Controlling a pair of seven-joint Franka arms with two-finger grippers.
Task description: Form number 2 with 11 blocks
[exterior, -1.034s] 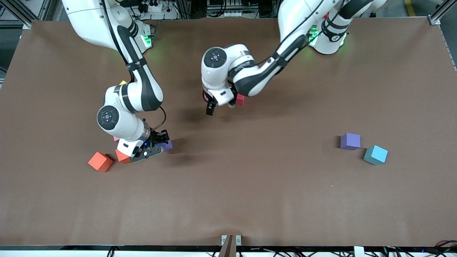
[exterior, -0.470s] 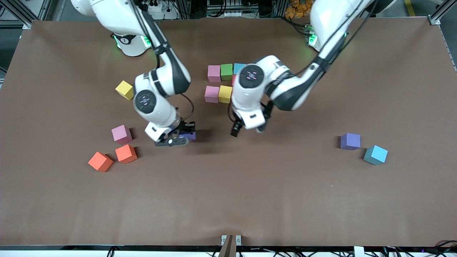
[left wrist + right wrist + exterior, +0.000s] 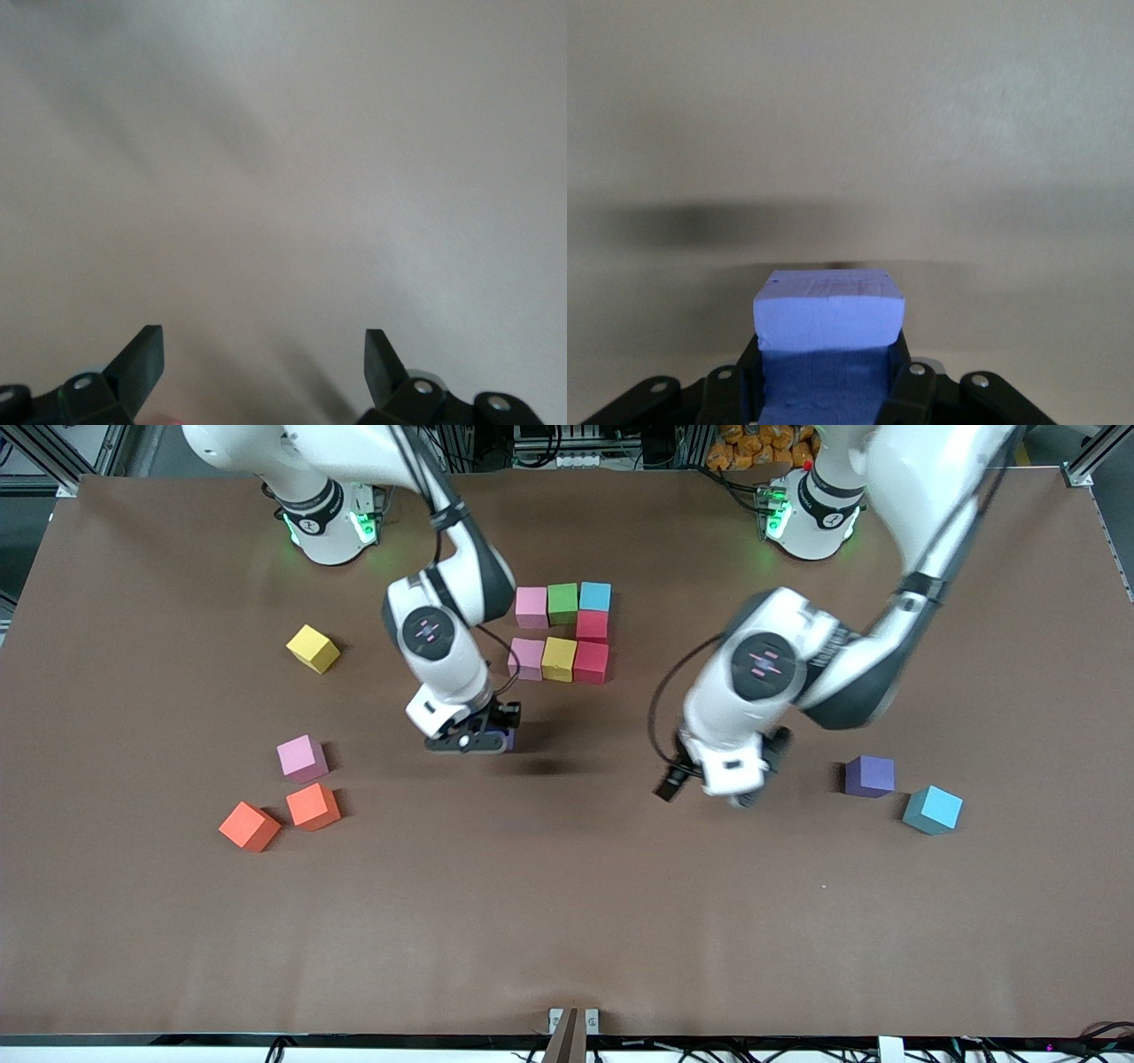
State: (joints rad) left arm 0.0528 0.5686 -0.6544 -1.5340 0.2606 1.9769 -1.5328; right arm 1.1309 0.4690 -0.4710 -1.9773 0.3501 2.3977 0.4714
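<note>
Front view: My right gripper (image 3: 483,737) is clamped on a purple block (image 3: 506,737), up over bare table (image 3: 567,921) just short of the number 2 (image 3: 563,634). A second ago it was down among the orange blocks (image 3: 280,817); it has since carried the cube toward the digit. The digit stands at seven cubes: pink, green and blue in the top row, red under the blue, then pink, yellow and red. The next slot, by my reckoning, is under that lower pink block (image 3: 526,659). My left gripper (image 3: 709,784), fingers apart and empty, has swung off the digit, where it sat over a red cube, and now hangs over the table beside the spare purple block (image 3: 869,775) and blue block (image 3: 932,809). Likely its next pick. A yellow block (image 3: 313,647) and a pink block (image 3: 302,758) lie loose toward the right arm's end.

Left wrist view: Fingers (image 3: 142,356) wide, nothing between, only blurred table.

Right wrist view: Purple block (image 3: 829,329) squarely gripped, its shadow on the table.
</note>
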